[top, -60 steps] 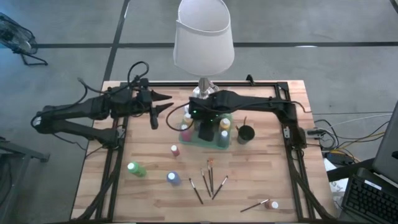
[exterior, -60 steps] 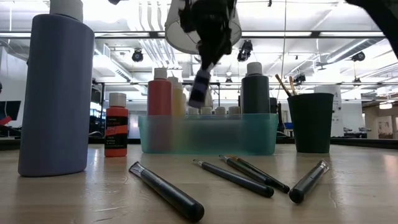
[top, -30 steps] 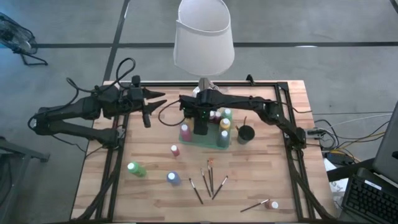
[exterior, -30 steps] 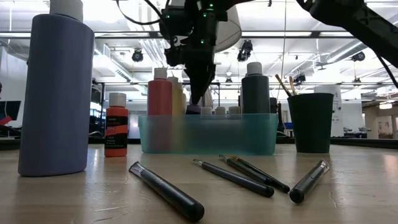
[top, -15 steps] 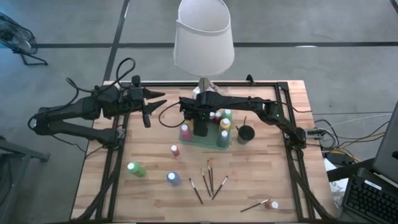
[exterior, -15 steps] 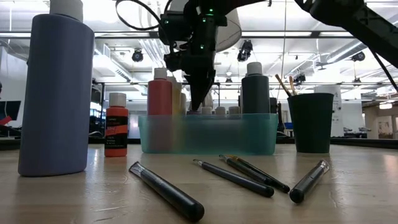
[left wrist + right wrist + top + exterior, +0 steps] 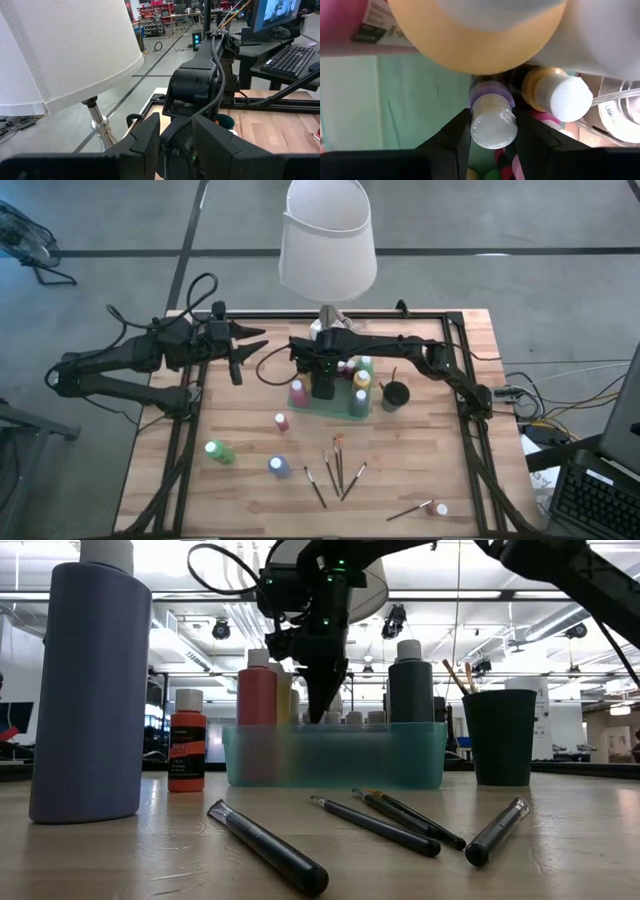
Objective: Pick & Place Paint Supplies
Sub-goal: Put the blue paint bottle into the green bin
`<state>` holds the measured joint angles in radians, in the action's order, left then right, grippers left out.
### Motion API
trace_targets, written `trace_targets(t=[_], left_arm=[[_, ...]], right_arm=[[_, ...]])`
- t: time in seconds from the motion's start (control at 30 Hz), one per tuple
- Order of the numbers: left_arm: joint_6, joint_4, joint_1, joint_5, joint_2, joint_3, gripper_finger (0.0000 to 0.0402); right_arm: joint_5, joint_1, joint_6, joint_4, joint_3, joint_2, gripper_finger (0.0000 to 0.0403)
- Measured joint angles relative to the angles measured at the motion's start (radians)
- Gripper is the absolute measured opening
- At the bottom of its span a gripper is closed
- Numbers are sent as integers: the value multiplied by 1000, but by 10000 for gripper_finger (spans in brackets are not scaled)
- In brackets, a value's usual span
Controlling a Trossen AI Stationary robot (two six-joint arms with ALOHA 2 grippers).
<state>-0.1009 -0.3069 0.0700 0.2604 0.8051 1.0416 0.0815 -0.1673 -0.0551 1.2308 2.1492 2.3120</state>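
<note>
Right gripper (image 7: pixel 492 131): down inside teal bin (image 7: pixel 330 406), fingers flanking purple bottle (image 7: pixel 491 117); clamped or released, cannot tell. Left gripper (image 7: pixel 255 345): spread, idle over table (image 7: pixel 240 480) edge by lamp (image 7: pixel 327 240). Best practice, judged: seat bottle upright among neighbours, release fully, lift straight to avoid tipping.

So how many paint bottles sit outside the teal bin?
4: red bottle nearest the bin, green bottle far left, blue bottle left of the brushes, small bottle near the right corner.
</note>
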Motion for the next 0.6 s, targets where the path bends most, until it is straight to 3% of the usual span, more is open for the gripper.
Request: trace_targets(t=[0.4,0.6], left_arm=[[0,0,0,0,0,0,122],[0,0,0,0,0,0,122]], right_arm=[[0,0,3,-25,-14,-3,123],[-4,-1,22,-57,-16,1,162]])
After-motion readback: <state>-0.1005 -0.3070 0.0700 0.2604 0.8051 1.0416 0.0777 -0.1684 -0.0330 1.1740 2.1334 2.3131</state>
